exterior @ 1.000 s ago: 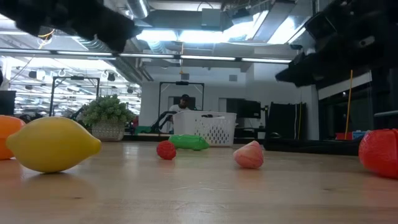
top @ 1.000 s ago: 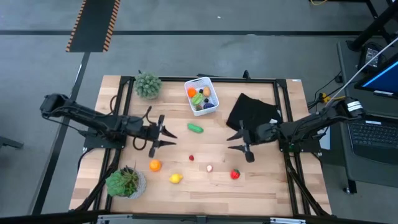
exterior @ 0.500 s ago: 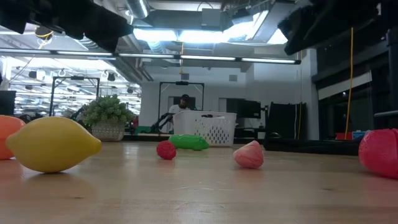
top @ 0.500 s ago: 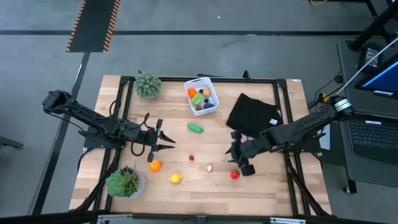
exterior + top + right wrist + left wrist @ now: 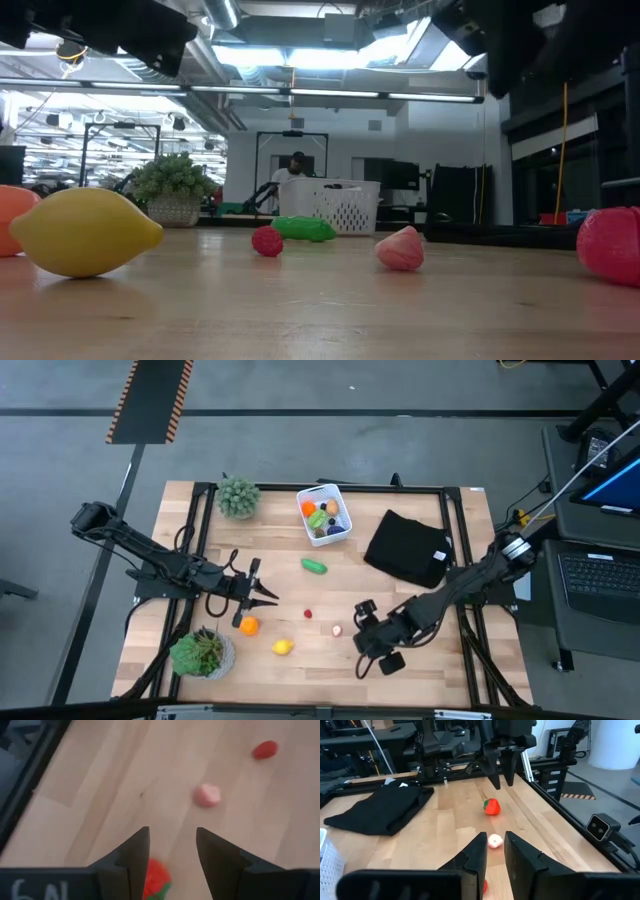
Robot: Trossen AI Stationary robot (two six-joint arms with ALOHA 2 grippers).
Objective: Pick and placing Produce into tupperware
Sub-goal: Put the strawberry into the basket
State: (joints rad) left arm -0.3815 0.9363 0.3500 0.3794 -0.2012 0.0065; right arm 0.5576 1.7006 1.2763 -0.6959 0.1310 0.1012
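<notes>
Almost no writing can be read anywhere in the workspace. The only marks are pale handwritten characters on the dark body of the right gripper (image 5: 172, 865), seen in the right wrist view at the edge of the picture; they look like the digits "6" and "1", though the strokes are partly cut off and cannot be read with certainty. The striped orange-and-black panel (image 5: 150, 400) on the floor beyond the surface carries a warning pattern only, with no words.
</notes>
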